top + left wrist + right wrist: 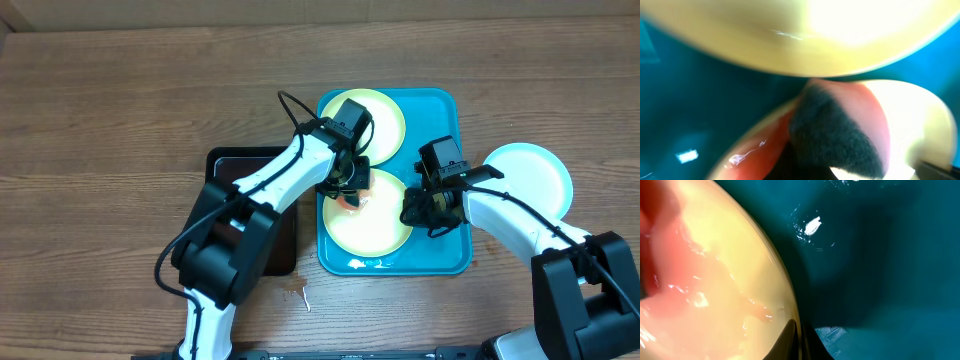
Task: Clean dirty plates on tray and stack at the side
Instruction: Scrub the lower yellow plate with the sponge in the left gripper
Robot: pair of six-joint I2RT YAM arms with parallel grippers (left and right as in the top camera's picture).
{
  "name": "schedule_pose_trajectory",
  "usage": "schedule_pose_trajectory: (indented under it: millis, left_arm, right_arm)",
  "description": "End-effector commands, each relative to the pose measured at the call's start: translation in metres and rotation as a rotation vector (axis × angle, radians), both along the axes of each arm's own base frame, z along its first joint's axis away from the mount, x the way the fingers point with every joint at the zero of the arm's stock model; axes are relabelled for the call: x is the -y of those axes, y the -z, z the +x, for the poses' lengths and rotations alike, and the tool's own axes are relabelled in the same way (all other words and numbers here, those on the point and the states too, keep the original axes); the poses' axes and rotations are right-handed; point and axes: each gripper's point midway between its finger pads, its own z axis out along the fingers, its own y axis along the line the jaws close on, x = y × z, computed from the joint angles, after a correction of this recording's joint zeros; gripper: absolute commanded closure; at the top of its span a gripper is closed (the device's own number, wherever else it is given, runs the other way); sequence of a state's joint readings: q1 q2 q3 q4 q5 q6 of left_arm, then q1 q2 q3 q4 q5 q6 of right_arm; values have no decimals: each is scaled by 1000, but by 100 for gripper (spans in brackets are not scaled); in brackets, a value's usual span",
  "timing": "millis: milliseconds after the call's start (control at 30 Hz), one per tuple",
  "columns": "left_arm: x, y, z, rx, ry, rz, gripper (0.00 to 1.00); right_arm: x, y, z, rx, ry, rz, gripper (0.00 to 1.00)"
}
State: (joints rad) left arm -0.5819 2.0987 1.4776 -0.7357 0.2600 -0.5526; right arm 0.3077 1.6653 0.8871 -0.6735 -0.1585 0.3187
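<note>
Sponge on sauce — near yellow-green plate (372, 228) in the turquoise tray (445, 110)
Left gripper (347, 188) clamps a dark sponge (835, 135) on the red smear (760, 150); right gripper (425, 208) sits at the plate's rim (grip unclear). Hard scrubbing could skid the plate into the far plate (380, 118); the white plate (535, 172) lies outside.

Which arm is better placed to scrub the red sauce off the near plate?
Left. The left gripper holds a dark sponge on the sauce; the right gripper sits at the plate rim.
</note>
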Motion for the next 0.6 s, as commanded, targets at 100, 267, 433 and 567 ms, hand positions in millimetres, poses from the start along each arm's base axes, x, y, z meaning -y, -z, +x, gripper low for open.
schedule_pose_trajectory:
  millis: [100, 267, 433, 567]
  left_arm:
    - [64, 10, -57, -259, 154, -280, 96]
    - [66, 12, -71, -299, 170, -262, 96]
    - [56, 10, -80, -339, 161, -225, 96]
    - [36, 13, -77, -326, 121, -119, 96]
  right_arm:
    - [4, 4, 0, -1, -3, -24, 96]
    - [4, 4, 0, -1, -3, -24, 96]
    - [4, 4, 0, -1, -3, -24, 96]
    - [4, 4, 0, -1, -3, -24, 96]
